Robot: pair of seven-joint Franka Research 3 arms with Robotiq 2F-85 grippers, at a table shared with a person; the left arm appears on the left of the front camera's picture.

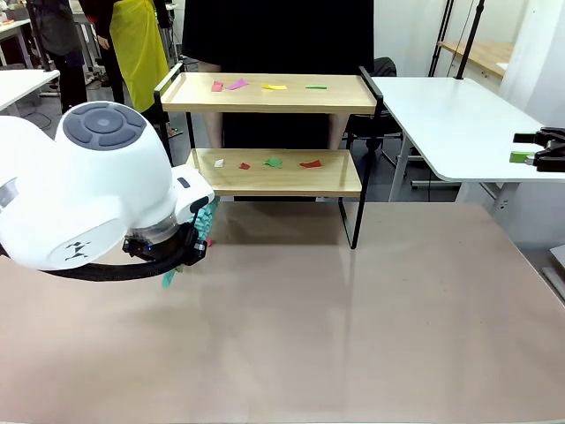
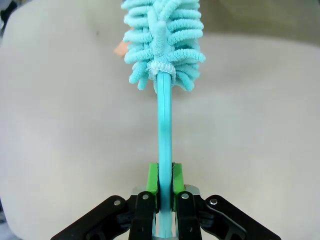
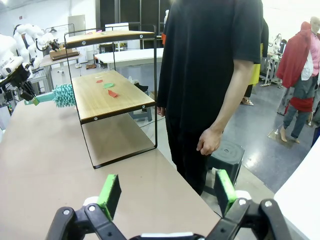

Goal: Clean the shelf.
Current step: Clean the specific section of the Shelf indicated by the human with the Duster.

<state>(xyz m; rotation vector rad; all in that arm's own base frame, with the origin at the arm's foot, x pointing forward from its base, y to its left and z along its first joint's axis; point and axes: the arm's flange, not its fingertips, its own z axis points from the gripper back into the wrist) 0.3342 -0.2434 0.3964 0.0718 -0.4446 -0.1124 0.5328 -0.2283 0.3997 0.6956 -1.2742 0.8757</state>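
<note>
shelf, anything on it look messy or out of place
Yes: loose coloured scraps lie strewn along the upper board and lower board of the shelf; otherwise it stands straight.

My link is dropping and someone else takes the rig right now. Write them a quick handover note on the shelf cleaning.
Left claw: shut on the handle of the teal duster, held over the table in front of the shelf's left end.
Right claw: open, empty, off to the right.
Shelf: at the table's far side, a person behind it.
Done: duster in hand.
Left: four paper scraps on the top board and four on the lower board, one already off on the table.
</note>
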